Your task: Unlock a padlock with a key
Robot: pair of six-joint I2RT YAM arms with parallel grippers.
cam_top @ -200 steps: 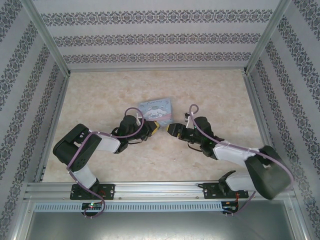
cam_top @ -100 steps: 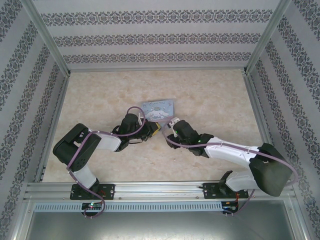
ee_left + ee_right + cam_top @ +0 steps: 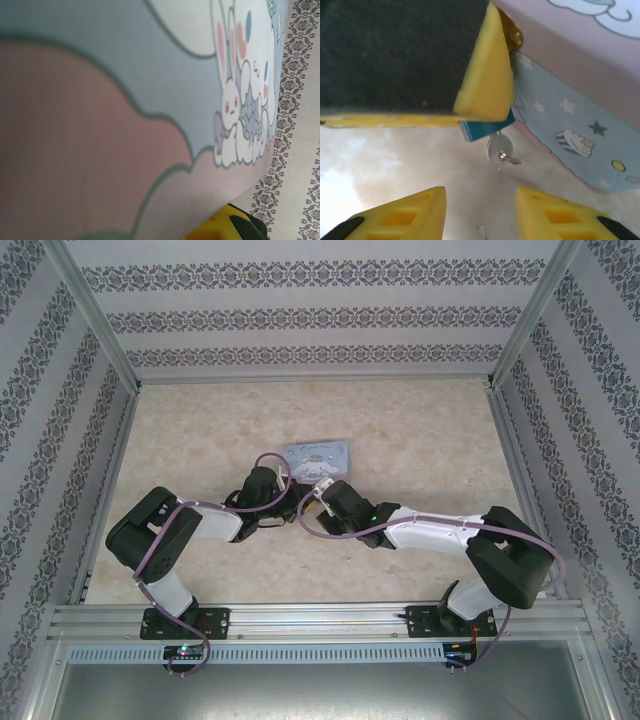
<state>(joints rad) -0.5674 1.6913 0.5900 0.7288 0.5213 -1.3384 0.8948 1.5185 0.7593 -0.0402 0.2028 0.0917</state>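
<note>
Padlock: small teal-blue metal padlock [image 3: 482, 130] at the centre of the right wrist frame, poking out from under a yellow finger pad [image 3: 487, 75], just beside the lower wall of the pale-blue, cartoon-printed tin box [image 3: 570, 115].
Key: tiny silvery metal key [image 3: 499, 149] set against the lower edge of the teal body, with its round bow on show, apart from both right fingers.
Left gripper: black-and-yellow left gripper [image 3: 301, 502] at the centre of the top frame, up against the tin. Clenched on the padlock by the look of it, though hard to confirm with the second finger hidden.
Right gripper: yellow-fingered right gripper [image 3: 479, 200] along the bottom edge of its own frame, released, jaws spread wide, nothing between them, key just above the gap.
Step in hand: probably closing in to pinch the bow and turn.
Risk of a miss: wide jaws on a very small bow. An off-centre close means nudging the key askew or out of the keyway, down onto the marbled beige tabletop [image 3: 395, 160].
Risk of a knock: right fingertips catching the left pad or the tin wall, shoving the lock out of line.
Risk in turning: slipping on smooth metal with a weak pinch, or twisting the whole padlock within the left grip instead of the cylinder.
</note>
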